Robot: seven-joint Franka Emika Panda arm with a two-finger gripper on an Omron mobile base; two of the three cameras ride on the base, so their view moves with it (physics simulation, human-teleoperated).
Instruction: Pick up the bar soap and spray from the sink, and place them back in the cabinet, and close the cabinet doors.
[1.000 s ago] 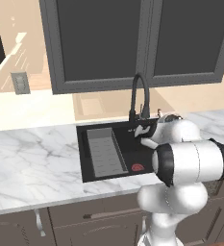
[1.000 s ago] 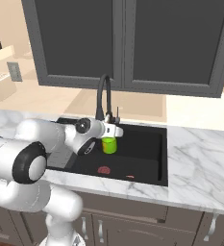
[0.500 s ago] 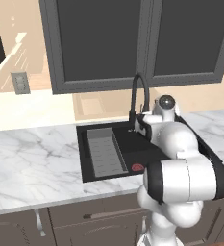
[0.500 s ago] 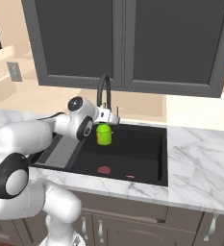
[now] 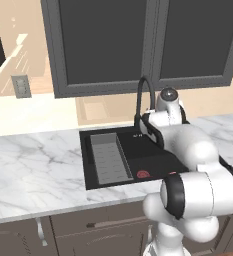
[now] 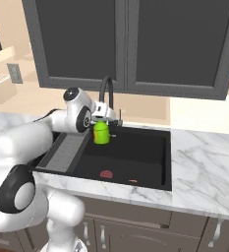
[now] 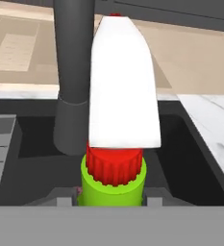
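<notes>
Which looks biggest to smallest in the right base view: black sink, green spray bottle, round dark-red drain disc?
1. Black sink
2. Green spray bottle
3. Round dark-red drain disc, though it lies nearer the camera.

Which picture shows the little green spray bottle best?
The right base view: the small green spray bottle shows there, all but its red-and-white nozzle, held in the gripper above the black sink. The hand view is very close, giving just its white nozzle, red collar and green shoulder. In the left base view I cannot make it out.
</notes>
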